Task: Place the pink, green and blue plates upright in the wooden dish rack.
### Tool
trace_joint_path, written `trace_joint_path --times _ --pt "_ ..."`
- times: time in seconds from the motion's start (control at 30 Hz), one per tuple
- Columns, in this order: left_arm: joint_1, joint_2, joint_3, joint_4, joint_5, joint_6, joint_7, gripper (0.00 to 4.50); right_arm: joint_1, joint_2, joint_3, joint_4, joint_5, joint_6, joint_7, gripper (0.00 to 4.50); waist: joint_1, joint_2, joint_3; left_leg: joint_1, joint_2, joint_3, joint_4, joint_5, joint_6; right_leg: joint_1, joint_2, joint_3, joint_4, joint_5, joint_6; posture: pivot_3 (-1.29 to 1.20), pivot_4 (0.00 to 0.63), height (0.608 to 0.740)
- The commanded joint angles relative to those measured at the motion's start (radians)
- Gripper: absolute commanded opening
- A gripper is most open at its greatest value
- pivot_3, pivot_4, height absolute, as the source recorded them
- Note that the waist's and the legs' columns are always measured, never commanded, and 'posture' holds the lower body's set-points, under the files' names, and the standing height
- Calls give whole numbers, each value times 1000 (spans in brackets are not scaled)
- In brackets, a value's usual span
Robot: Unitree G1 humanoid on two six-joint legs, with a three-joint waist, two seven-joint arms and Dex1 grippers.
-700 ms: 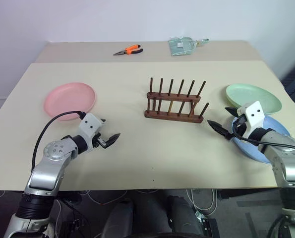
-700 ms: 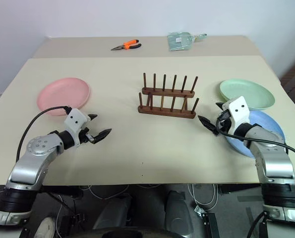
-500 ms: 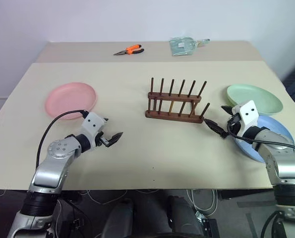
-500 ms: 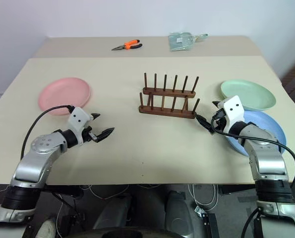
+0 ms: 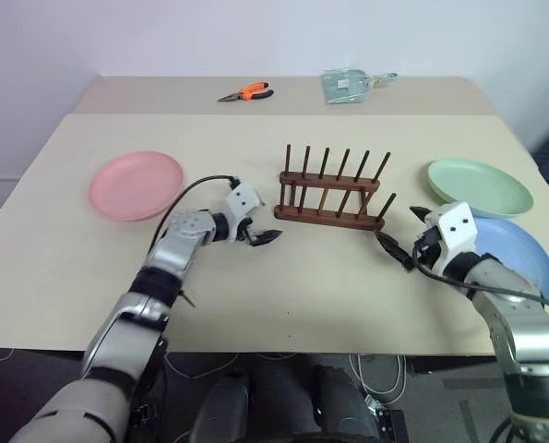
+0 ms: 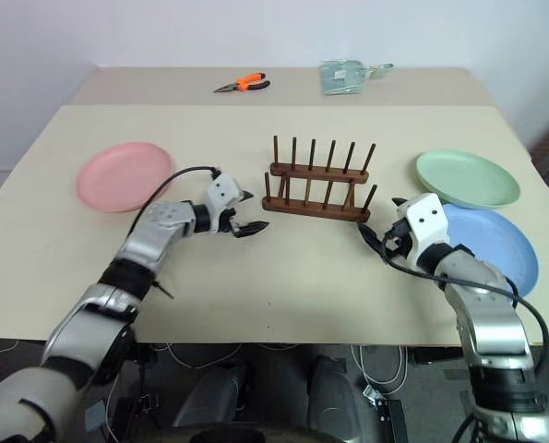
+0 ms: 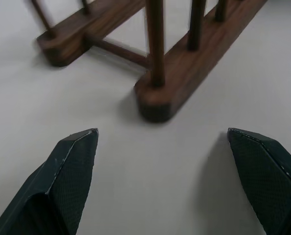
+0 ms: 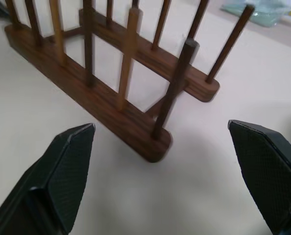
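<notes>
The dark wooden dish rack [image 5: 329, 198] stands empty in the middle of the table. The pink plate [image 5: 136, 185] lies flat at the left. At the right lies the green plate [image 5: 480, 187], with the blue plate [image 5: 509, 254] just in front of it. My left gripper [image 5: 267, 224] is open just short of the rack's left end [image 7: 155, 93], its fingers [image 7: 72, 166] spread wide with nothing between them. My right gripper [image 5: 397, 224] is open near the rack's right end [image 8: 135, 122], beside the blue plate and touching neither.
Orange-handled pliers [image 5: 244, 92] and a clear plastic packet [image 5: 348, 85] lie on the far table behind. The near table edge [image 5: 283, 349] runs along the front. Bare tabletop stretches between the pink plate and the rack.
My left arm has swung right and forward, from in front of the pink plate to the rack's left end. The right gripper has edged left toward the rack. Both stay open.
</notes>
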Motion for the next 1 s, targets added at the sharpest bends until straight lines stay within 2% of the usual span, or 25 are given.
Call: trace_joint_path --times 0.03,0.13,0.27,0.33,0.5,0.63,0.8,0.87,1.0 --pt "-84 -55 -6 209 36 -101 -40 4325 85 36 -20 -175 -6 37 -67 4481 2 0 0 0 0 0 0 0 0 0 0 0 0 -1 1 0 150 740" --pt "-142 -93 0 320 60 -151 -40 3447 148 62 -21 -265 -7 72 -104 4500 1 -1 -1 0 0 0 1 0 0 1 0 0 -1 -2 4 0 150 740" --pt "-163 -116 36 370 49 -183 -64 1426 194 78 -1 -326 -22 96 -131 4500 -1 -2 -1 1 0 0 1 0 1 2 0 -1 0 -3 5 0 150 740" --pt "-156 -123 42 365 51 -195 -83 729 196 71 -6 -318 -25 99 -126 4500 -3 -2 -1 1 0 0 1 0 1 2 0 -1 0 -3 5 0 150 740" --pt "-67 -87 37 220 41 -227 -167 736 197 10 -43 -269 -29 85 -72 4500 -3 -2 -1 1 0 0 1 0 1 1 0 -1 0 -2 4 0 150 740" --pt "98 -14 8 -136 -10 -142 -305 736 211 -39 -97 -214 -14 67 -17 4500 -7 -1 -1 1 0 0 -1 0 1 1 0 0 0 -1 1 0 150 740" --pt "249 79 -19 -434 -37 -7 -376 736 229 -74 -171 -116 -26 21 22 4500 -4 -1 -1 1 1 -1 0 0 1 1 0 0 1 -1 1 0 150 740" --pt "275 103 -21 -471 -23 31 -359 1817 237 -86 -190 -81 -30 -4 35 4500 -3 -1 -1 1 1 0 0 0 1 1 0 0 1 -1 1 0 150 740" --pt "302 142 -10 -495 12 59 -287 3692 258 -98 -196 -57 -35 -31 67 4500 -1 -1 -1 1 1 -1 0 0 1 1 0 0 2 -2 2 0 150 740"
